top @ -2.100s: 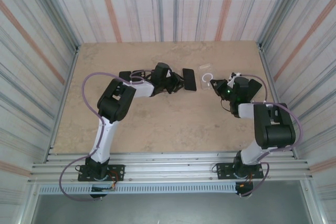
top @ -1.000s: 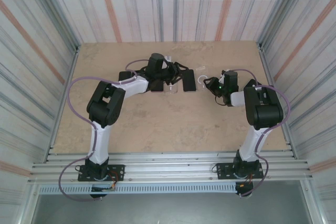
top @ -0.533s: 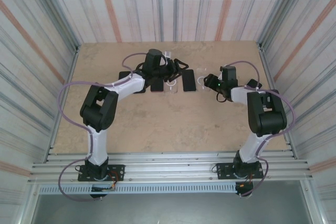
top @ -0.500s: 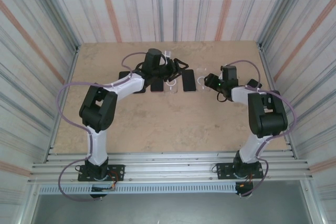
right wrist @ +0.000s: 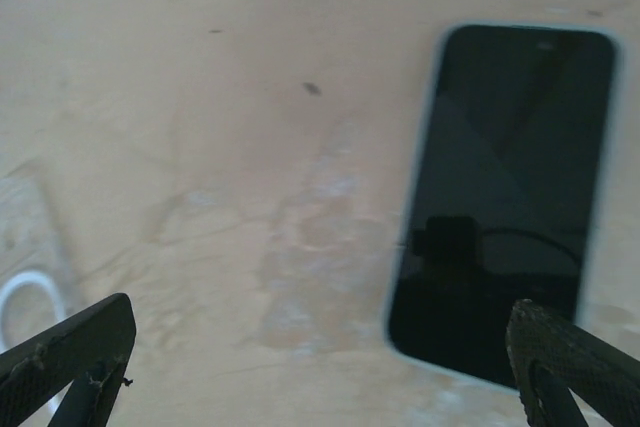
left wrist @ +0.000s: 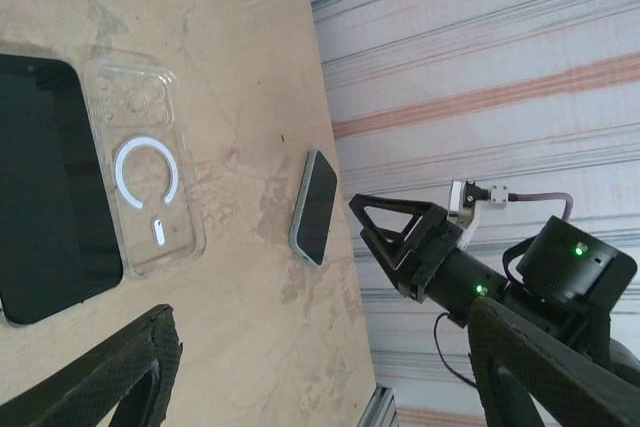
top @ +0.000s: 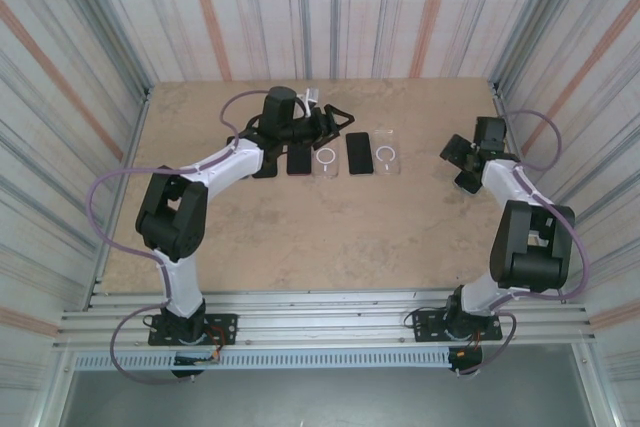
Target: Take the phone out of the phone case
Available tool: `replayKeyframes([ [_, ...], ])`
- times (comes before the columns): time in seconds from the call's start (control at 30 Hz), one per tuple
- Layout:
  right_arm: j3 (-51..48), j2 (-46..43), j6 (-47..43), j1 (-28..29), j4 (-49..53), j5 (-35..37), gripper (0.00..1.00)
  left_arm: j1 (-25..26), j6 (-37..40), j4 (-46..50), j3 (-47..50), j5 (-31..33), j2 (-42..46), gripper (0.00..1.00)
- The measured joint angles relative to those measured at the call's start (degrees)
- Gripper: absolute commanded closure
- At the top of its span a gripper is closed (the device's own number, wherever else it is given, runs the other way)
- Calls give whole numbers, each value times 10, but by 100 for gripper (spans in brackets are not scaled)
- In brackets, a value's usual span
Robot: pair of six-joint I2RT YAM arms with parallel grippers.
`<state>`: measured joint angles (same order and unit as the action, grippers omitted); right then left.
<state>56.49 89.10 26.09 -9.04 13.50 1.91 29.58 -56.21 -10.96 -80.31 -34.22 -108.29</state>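
Clear plastic cases, two of them, lie flat in one row with two dark phones on the far half of the beige table. From left to right the row runs left phone, left case, right phone, right case. Each case carries one white ring and holds nothing. Each phone lies bare, screen dark, just beside a case and outside it.

Two arms reach over the table. The left gripper hangs just beyond the far end of the left case, its jaws spread wide with nothing between them. The right gripper sits near the table's right edge, well to the right of the right case, its jaws splayed very wide and empty too.
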Motion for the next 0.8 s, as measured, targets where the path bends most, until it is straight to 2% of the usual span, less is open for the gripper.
replayKeyframes([
  [0.2,41,54,2,-35,58,7,1,0,-5,-14,1,-17,0,22],
  [0.57,123,158,2,-37,120,39,5,-1,-6,-13,1,-39,0,22],
  [0.8,135,179,7,-42,140,48,10,-7,-6,-12,-7,-48,0,22],
])
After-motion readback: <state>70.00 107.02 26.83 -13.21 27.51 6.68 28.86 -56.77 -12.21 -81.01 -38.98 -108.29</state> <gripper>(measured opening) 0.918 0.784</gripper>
